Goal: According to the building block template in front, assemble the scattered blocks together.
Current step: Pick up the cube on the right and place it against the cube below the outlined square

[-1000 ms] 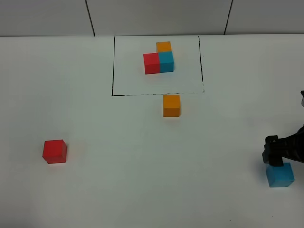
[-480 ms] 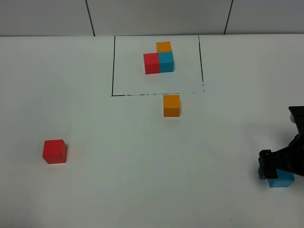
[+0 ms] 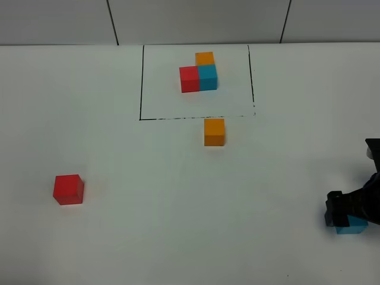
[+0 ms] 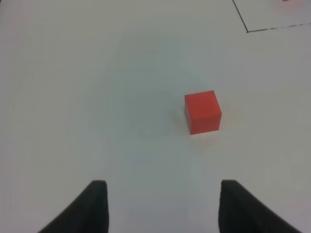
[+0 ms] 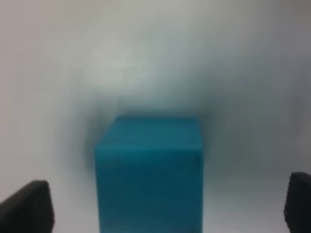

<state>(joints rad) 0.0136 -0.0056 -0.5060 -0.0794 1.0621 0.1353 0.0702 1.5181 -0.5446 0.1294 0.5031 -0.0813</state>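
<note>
Evidently light, rigid, matte: blue cube (image 3: 351, 225) sits far right, well apart from template (image 3: 199, 74), between the wide-open jaws of right gripper (image 5: 160, 206), untouched. Take it by two opposite flat sides, mid-height. Left gripper (image 4: 163, 204), jaws partly apart and empty, hangs short of red cube (image 4: 202, 111).

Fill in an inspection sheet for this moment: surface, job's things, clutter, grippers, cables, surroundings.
Surface: white table with a thin black rectangle drawn on it.
Job's things: template trio inside the rectangle; orange cube just outside its near line; red cube alone at the left; blue cube at the right, partly hidden by the arm.
Clutter: nothing seen.
Grippers: left gripper open, empty, short of the red cube; right gripper open, jaws either side of the blue cube, not touching it.
Cables: nothing seen.
Surroundings: grey wall panels with dark seams.
</note>
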